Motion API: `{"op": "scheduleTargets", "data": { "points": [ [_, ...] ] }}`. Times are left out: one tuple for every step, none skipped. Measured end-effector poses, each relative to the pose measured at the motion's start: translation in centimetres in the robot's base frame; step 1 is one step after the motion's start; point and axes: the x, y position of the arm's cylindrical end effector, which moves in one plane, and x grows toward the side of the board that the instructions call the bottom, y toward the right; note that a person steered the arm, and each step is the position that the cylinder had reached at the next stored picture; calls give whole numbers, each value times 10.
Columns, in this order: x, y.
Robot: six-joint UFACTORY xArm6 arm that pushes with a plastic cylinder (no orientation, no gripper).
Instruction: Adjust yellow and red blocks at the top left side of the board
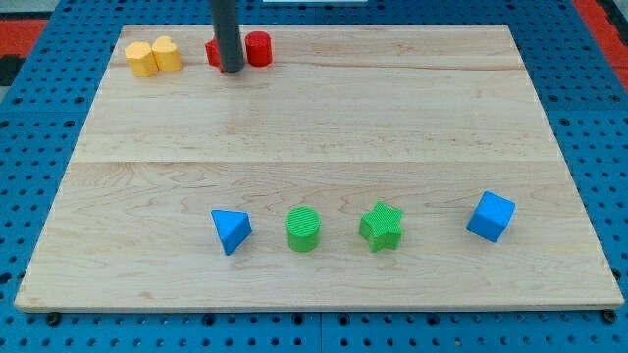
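Camera view: my tip [232, 70] stands at the top of the wooden board [324, 127], planted between two red blocks. There are no jaws to report on this rig: the arm ends in a plain dark rod, neither open nor closed on anything.

The red block on the tip's left [213, 52] is mostly hidden behind the rod, so its shape cannot be made out; it appears to touch the rod. The red cylinder [258, 48] sits just beside the tip on the view's right, with a hairline gap or none.

Taking the tip as the landmark, the two yellow blocks lie farther toward the view's left along the same top edge: a yellow heart [167, 54] nearer, and a second yellow block [140, 59] touching it on its far side, closest to the corner. The pair is near the tip but apart from the red blocks.

Judged from this, any gathering push runs leftward along the top edge, with the hidden red block first in line and nothing between it and the yellows.

Well below the tip, near the board's bottom, sit a blue triangular block [232, 231], a green cylinder [303, 228], a green star [382, 226] and a blue cube [491, 216], clear of the work.
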Motion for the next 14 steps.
{"op": "scheduleTargets", "data": {
  "points": [
    [3,-9],
    [38,-4],
    [77,-62],
    [83,-173],
    [78,-178],
    [23,-178],
    [-29,-178],
    [-43,-133],
    [-36,-97],
    [-44,-92],
    [-54,-75],
    [-67,-49],
    [-58,-39],
    [-55,-22]
  ]
}}
